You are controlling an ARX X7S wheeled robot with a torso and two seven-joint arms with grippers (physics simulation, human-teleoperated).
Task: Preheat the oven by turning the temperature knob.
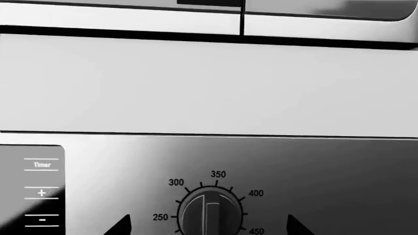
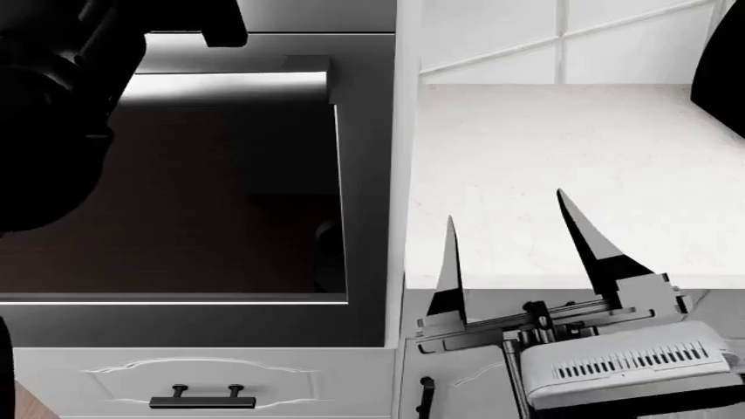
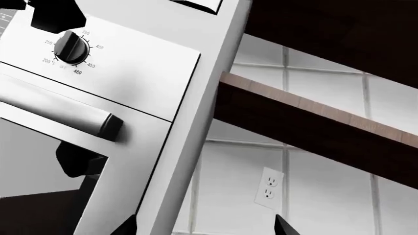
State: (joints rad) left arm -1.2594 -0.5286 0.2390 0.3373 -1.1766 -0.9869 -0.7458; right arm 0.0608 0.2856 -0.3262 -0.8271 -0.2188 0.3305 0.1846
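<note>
The oven (image 2: 174,201) has a dark glass door and a silver frame. Its round temperature knob (image 1: 210,215) sits on the steel control panel, ringed by marks from 200 to 480. My left gripper (image 1: 209,226) is open, one fingertip on each side of the knob and not touching it. In the right wrist view the knob (image 3: 70,48) shows above the long bar handle (image 3: 58,111), with a dark part of the left gripper by it. My right gripper (image 2: 518,249) stands open and empty over the white counter, away from the oven.
A timer pad (image 1: 40,188) with plus and minus keys lies beside the knob. White counter (image 2: 559,148) runs right of the oven under a tiled wall with an outlet (image 3: 269,188). A white drawer with a black handle (image 2: 204,400) sits below the oven.
</note>
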